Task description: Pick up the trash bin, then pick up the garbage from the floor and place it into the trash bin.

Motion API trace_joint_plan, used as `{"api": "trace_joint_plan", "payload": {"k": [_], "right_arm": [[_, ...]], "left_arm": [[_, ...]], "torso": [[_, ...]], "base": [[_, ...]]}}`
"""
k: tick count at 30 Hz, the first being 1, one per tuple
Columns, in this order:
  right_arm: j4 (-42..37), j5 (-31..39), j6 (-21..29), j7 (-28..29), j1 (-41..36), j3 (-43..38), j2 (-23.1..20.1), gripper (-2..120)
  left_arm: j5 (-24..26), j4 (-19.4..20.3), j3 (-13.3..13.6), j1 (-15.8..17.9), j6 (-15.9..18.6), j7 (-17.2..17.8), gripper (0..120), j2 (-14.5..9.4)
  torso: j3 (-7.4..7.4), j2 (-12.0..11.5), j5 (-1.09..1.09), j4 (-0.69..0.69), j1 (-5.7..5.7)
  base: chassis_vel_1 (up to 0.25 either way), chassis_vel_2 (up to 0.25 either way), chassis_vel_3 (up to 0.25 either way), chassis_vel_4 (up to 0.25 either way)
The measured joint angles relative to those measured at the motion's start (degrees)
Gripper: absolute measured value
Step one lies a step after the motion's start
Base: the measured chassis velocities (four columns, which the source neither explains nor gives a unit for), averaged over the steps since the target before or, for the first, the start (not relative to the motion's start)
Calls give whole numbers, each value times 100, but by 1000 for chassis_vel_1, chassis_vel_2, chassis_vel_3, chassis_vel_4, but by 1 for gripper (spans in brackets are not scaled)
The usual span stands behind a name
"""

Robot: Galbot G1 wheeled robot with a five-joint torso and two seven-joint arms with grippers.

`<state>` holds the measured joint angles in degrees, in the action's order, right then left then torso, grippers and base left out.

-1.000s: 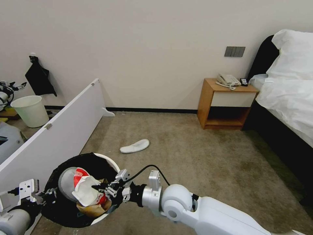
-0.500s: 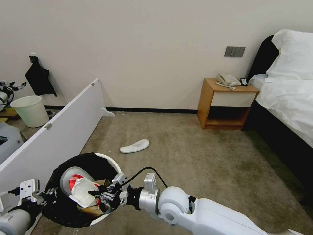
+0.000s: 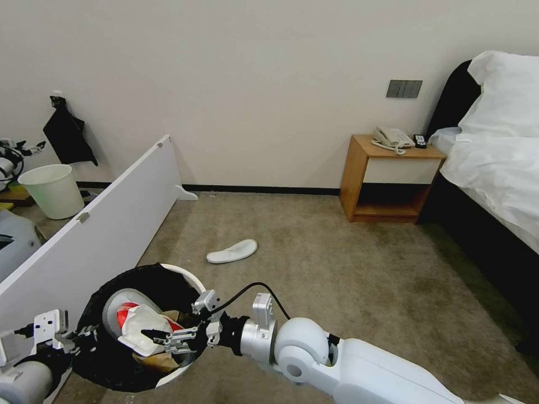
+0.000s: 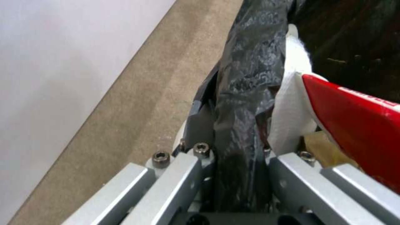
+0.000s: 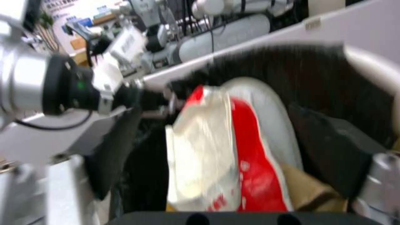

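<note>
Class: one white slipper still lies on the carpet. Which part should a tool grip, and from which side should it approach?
The slipper lies flat and long on open carpet. Probably best to come straight down from above and pinch across its narrow middle, since the low, flat shape leaves little to grip from the side.

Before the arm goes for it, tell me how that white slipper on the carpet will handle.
The slipper lies flat and thin, so it is probably light and floppy, apt to droop from one end. Its flatness on the carpet may leave little edge to pinch.

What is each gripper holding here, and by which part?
Left gripper clamps the trash bin by its bag-covered rim. Right gripper, open above the red-white wrapper, holds nothing.
</note>
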<state>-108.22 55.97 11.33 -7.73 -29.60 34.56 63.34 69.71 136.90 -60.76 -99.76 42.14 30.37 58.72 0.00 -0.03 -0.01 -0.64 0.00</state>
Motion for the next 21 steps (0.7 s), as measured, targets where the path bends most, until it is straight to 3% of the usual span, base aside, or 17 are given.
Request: {"api": "trace_joint_plan", "payload": {"k": [13,21], "right_arm": [[-268,-31,-555,-271,2,-470,-70,100],[-439,2,-1409,-155,-80,-1187,-79,100]], "left_arm": [[-21,-62,16,14,0,1,3,1],[-5,-85,3,60,-1,4,3,94]], "torso": [[0,0,0,0,0],[0,0,1,2,0]], "base": [[0,0,0,0],[0,0,0,0]]}}
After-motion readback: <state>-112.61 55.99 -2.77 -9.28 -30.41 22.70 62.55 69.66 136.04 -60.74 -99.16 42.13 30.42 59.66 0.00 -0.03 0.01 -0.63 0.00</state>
